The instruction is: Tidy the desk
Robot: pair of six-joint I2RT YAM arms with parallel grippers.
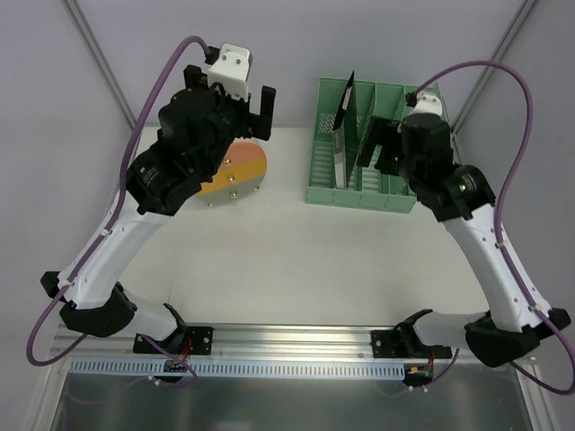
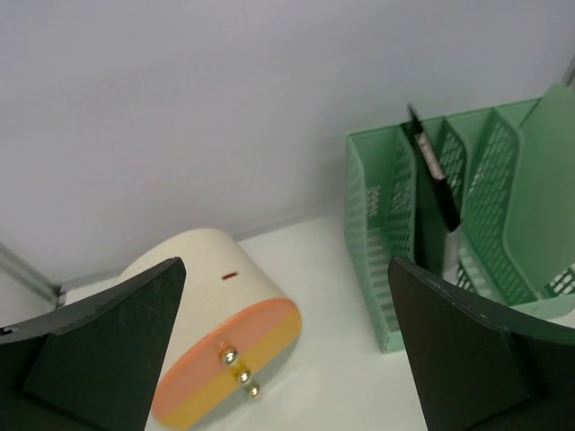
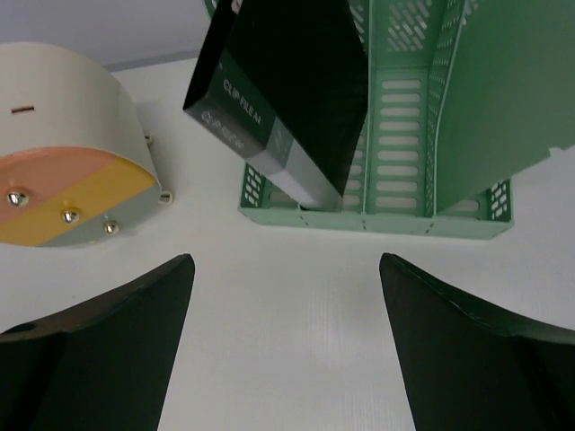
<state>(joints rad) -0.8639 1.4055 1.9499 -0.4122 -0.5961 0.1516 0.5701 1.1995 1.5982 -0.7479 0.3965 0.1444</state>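
The white desk holds a cream half-round container with an orange and yellow face and three brass knobs. A green slotted file organizer stands at the back right, with a black box leaning in its second slot from the left. My left gripper is open and empty, raised above and in front of the container. My right gripper is open and empty, just in front of the organizer, above bare desk. The box also shows in the right wrist view.
Grey walls close the back and sides. An aluminium rail runs along the front edge by the arm bases. The organizer and the box stand to the right of the left gripper.
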